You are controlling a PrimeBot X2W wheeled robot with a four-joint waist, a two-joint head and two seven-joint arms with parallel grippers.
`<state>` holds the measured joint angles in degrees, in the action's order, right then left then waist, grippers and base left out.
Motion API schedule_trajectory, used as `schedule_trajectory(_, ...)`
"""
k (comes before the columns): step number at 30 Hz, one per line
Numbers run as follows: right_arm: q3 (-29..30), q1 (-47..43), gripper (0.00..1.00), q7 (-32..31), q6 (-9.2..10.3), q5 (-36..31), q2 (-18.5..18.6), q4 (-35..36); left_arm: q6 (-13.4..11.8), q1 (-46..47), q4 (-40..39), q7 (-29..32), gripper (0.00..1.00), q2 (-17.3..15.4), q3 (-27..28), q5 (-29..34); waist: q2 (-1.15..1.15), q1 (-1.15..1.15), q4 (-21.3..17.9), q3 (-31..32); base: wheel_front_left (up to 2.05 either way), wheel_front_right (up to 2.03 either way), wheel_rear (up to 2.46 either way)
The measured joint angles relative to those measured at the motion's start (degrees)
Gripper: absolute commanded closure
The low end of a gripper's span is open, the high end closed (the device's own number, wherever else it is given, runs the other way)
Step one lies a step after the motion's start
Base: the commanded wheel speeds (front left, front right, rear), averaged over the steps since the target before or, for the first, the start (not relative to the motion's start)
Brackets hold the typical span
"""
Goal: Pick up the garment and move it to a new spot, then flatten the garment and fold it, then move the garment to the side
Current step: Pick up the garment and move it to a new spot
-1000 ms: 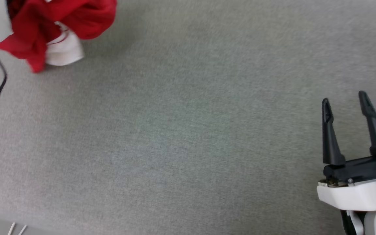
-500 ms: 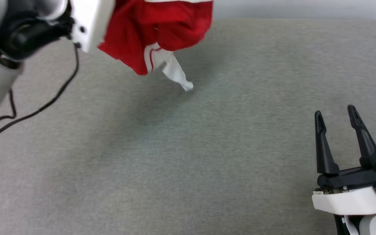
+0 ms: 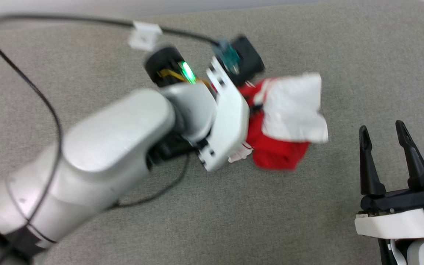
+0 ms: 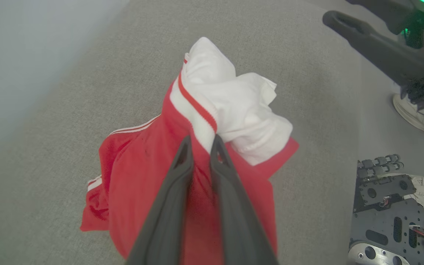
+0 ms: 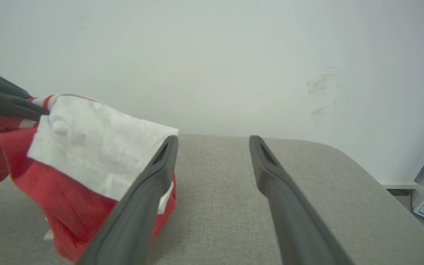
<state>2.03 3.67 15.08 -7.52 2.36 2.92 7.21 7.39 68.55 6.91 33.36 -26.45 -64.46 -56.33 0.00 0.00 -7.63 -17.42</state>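
The garment (image 3: 289, 121) is a bunched red jersey with a white sleeve on top, over the grey padded surface (image 3: 307, 44) right of centre. It hangs from my left gripper (image 4: 201, 141), which is shut on the red-and-white striped trim beside the sleeve. Its red lower folds (image 5: 68, 213) reach down to the surface or close to it. My left arm (image 3: 123, 136) crosses the head view and hides part of the cloth. My right gripper (image 3: 381, 129) stands open with nothing between its fingers, just right of the garment (image 5: 87, 147). No lettering shows.
A black cable (image 3: 31, 84) loops over the surface behind my left arm. Past the surface's edge, the left wrist view shows a white shoe (image 4: 421, 110) and a metal plate with parts (image 4: 385, 206). A pale wall (image 5: 212, 55) rises behind the surface.
The head camera has shifted. My left arm has carried the garment from the far left toward the right of the surface, near my right gripper, which stays open.
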Motion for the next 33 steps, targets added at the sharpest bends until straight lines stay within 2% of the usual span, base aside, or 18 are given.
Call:
schedule_trajectory(7,0.65,0.50,0.00,0.00,0.00,0.03,0.00,-1.27,0.00,-8.43,5.14,-4.30,1.00,6.45,-7.61,-1.16,0.00,0.00,-0.70,-1.80,0.00,0.00,0.00)
schedule_trajectory(14,1.31,0.51,0.00,0.00,0.01,-0.20,-0.01,-2.07,-0.01,-18.31,7.24,-1.01,1.00,9.03,-8.87,3.16,0.00,0.00,-0.40,-1.84,0.00,0.00,0.00)
schedule_trajectory(16,1.34,0.47,0.00,0.00,0.01,-0.42,-0.01,-2.37,0.00,-20.11,7.24,-1.77,1.00,9.70,-9.04,4.14,0.00,0.00,-0.09,-1.41,0.00,0.00,0.00)
schedule_trajectory(17,1.30,0.46,0.00,0.00,0.01,-0.53,0.00,-2.52,0.00,-20.10,7.56,-3.49,0.18,9.79,-9.07,4.92,0.00,0.00,0.10,-1.11,0.00,0.00,0.00)
schedule_trajectory(18,1.22,0.42,0.00,0.00,0.00,-0.77,-0.01,-2.65,0.00,-19.85,8.17,-6.03,0.00,9.87,-9.04,5.58,0.00,0.00,0.29,-0.72,0.00,0.00,0.00)
schedule_trajectory(22,1.08,-0.66,0.00,0.00,0.01,-1.07,-0.01,-3.14,-0.14,-18.36,10.33,-16.86,0.00,11.04,-7.11,8.72,0.00,0.00,0.97,1.31,0.00,0.00,0.00)
schedule_trajectory(25,1.36,-1.86,0.00,0.00,0.01,-1.43,-0.01,-3.26,-2.37,-17.53,10.72,-24.74,0.00,11.68,-4.36,11.54,0.00,0.00,1.59,3.08,0.00,0.00,0.00)
schedule_trajectory(29,1.44,-2.99,0.00,0.00,0.01,-1.90,-0.01,-3.34,-7.34,-17.46,11.26,-33.95,0.00,10.94,-0.88,15.23,0.00,0.00,2.80,5.01,0.00,0.00,0.00)
schedule_trajectory(33,1.36,-3.47,0.00,0.00,0.00,-2.02,-0.01,-3.35,-14.43,-18.48,12.37,-43.20,0.00,9.18,3.44,17.93,0.00,0.00,3.97,6.35,0.00,0.00,0.00)
